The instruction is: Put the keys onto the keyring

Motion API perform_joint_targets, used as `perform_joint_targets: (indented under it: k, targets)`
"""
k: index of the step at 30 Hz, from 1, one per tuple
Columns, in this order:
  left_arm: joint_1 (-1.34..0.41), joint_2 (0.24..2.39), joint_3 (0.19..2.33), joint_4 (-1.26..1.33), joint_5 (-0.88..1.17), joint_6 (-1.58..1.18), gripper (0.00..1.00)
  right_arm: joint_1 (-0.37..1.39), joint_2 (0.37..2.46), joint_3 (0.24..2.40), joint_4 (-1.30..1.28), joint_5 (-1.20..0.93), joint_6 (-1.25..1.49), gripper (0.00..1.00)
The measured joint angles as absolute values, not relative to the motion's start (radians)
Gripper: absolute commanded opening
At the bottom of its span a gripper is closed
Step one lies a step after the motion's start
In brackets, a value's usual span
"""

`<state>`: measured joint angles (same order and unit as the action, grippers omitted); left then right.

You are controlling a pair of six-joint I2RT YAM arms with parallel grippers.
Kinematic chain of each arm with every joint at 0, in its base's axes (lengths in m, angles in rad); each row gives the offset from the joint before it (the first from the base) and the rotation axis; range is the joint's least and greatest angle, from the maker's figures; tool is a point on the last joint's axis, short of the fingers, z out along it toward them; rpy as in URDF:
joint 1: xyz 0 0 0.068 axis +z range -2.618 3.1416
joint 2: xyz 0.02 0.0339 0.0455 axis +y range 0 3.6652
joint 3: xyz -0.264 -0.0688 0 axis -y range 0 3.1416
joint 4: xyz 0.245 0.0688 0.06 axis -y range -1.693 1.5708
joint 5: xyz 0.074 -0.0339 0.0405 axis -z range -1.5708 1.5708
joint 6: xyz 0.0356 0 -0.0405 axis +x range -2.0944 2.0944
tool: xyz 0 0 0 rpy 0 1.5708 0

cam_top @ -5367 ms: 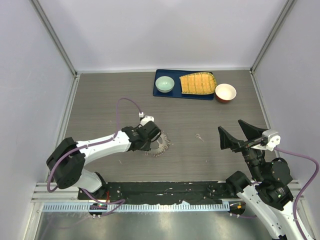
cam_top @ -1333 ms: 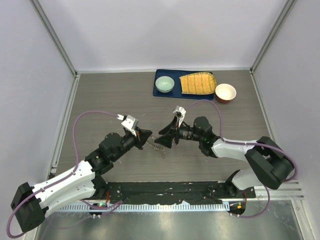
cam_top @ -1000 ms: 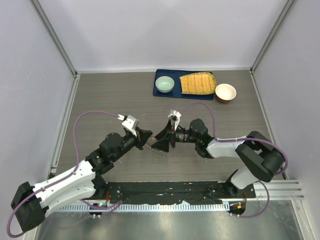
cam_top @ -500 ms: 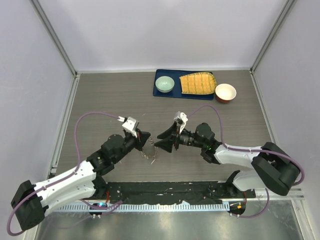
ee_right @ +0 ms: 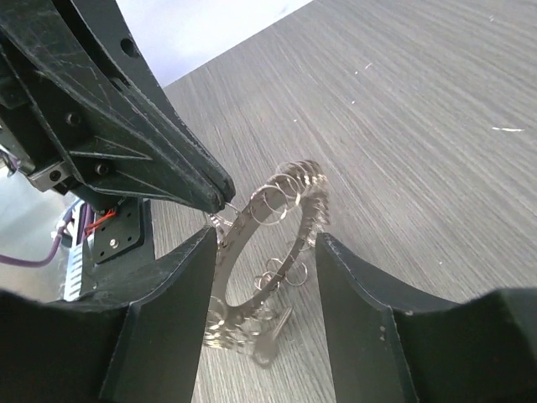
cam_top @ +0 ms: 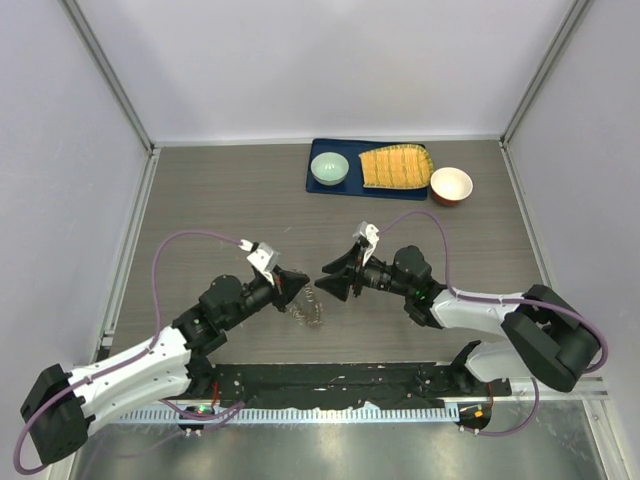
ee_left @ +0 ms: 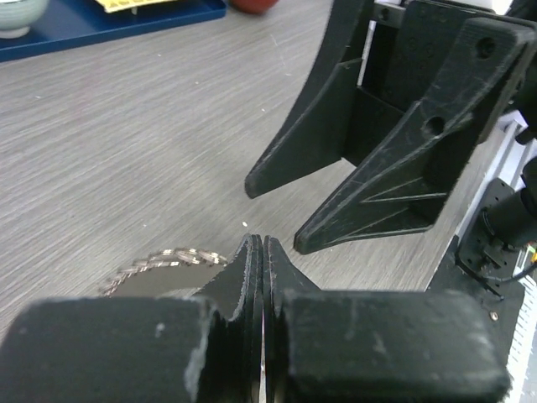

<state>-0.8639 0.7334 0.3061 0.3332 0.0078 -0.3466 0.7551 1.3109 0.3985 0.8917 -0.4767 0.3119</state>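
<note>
Since the earliest overhead view, the right arm has swung in from the far right to the middle of the worktop [cam_top: 220, 190]. The left arm has risen, so the two tools now face each other tip to tip. The left tool [cam_top: 296, 284] has its fingers pressed tight together. From my right wrist view it seems to pinch the fringed edge of the keyring [cam_top: 308, 306], which hangs tilted in the air just below and between the tools rather than lying flat. The right tool [cam_top: 333, 281] is spread, and I see nothing between its fingers. The key no longer lies on the bare wood to the right of the ring, and I cannot find it for certain in any current view. A flat silver piece [ee_right: 265, 351] hanging at the ring's low edge may be it, but it is too blurred for me to tell. My judgement is that the ring is presented and ready, while the threading itself is unconfirmed. I need to find the key before calling anything done.
</note>
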Motion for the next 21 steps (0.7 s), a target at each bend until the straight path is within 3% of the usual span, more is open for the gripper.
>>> perform_joint_targets:
  k: [10,21]
  targets:
    - [-0.864,0.791,0.312,0.361,0.090,-0.332,0.00,0.755,1.407,0.398,0.990,-0.595,0.301,0.50]
    - [-0.864,0.797,0.312,0.368,0.107,-0.334,0.00,0.755,1.446,0.398,1.058,-0.671,0.314,0.35]
